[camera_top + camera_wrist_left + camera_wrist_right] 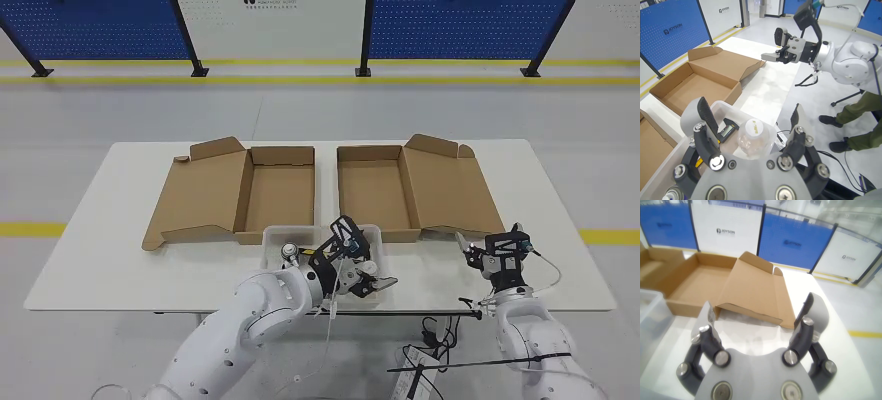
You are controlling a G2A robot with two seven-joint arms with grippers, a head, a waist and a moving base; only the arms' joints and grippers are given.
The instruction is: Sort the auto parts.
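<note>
Your left end effector (749,107) hangs with its fingers spread wide and nothing between them, over the near end of a white plastic bin (738,111) that sits at the front middle of the worktop (120,250). The auto parts lie inside that bin: a clear jar with a white lid (753,138) standing upright, a black digital caliper (728,130) just beside it, and the top of a spray can (671,193) nearer the wrist. Behind the bin, two shallow cardboard boxes stand open side by side, the left box (280,195) and the right box (372,195), each with its lid folded outward onto the worktop; you can see bare cardboard floors in both. Your right end effector (758,303) sits well apart from the bin, near the front right edge of the worktop and just in front of the right box's lid, its fingers likewise parted and holding nothing.
</note>
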